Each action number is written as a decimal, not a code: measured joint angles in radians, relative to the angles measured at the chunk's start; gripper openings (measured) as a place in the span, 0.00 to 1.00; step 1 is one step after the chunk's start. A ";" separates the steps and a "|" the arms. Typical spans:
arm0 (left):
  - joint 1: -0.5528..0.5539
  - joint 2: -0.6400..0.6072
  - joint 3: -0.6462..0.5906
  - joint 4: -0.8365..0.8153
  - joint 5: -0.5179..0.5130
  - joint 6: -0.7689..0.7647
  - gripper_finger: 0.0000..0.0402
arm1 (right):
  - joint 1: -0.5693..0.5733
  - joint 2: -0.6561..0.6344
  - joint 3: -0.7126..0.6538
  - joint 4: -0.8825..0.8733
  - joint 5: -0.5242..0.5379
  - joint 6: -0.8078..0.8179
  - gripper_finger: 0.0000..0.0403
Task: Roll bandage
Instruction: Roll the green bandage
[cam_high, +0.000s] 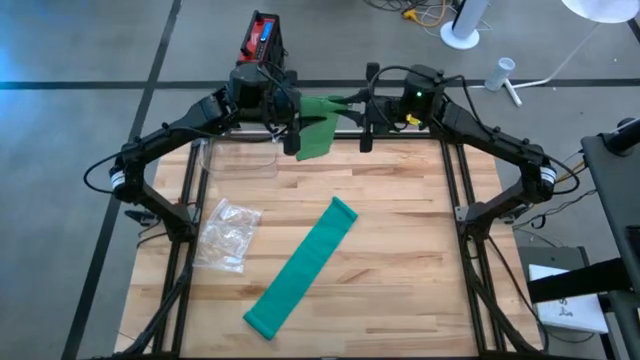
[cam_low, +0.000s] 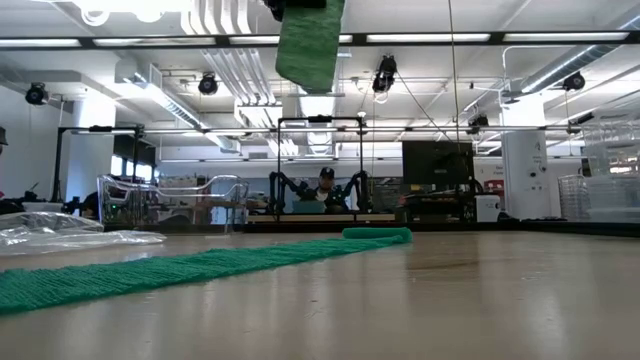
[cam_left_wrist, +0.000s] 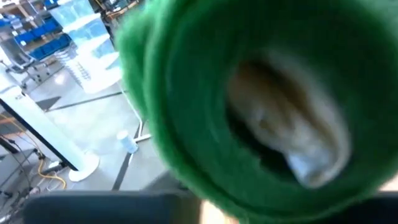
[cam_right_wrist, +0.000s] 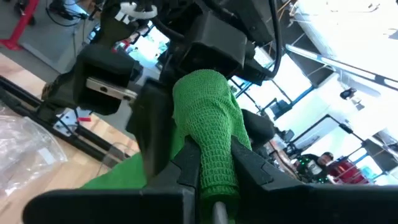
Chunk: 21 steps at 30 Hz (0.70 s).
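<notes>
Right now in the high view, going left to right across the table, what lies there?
Clear plastic bag → flat green bandage strip. Held above the far edge: left gripper → green bandage → right gripper.

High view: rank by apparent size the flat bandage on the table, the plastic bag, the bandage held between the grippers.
1. flat bandage
2. plastic bag
3. held bandage, raised nearer the camera, so it looks bigger than it is

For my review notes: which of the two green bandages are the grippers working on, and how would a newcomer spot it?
Start at the wooden table and look to its far edge, where the two arms meet. The held bandage hangs in the air there, pinched between the left gripper and the right gripper. The other bandage lies flat and stretched out diagonally on the table, beside a clear plastic bag.
</notes>
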 joint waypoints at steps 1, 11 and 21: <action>0.004 0.000 -0.008 0.009 0.000 -0.012 0.06 | 0.000 -0.002 0.000 0.002 -0.001 -0.001 0.10; 0.032 -0.001 -0.172 0.197 -0.003 -0.070 0.00 | 0.000 -0.038 0.002 0.034 0.002 0.032 0.10; 0.076 -0.003 -0.332 0.373 -0.075 -0.075 0.00 | -0.003 -0.090 0.037 0.023 0.057 0.089 0.10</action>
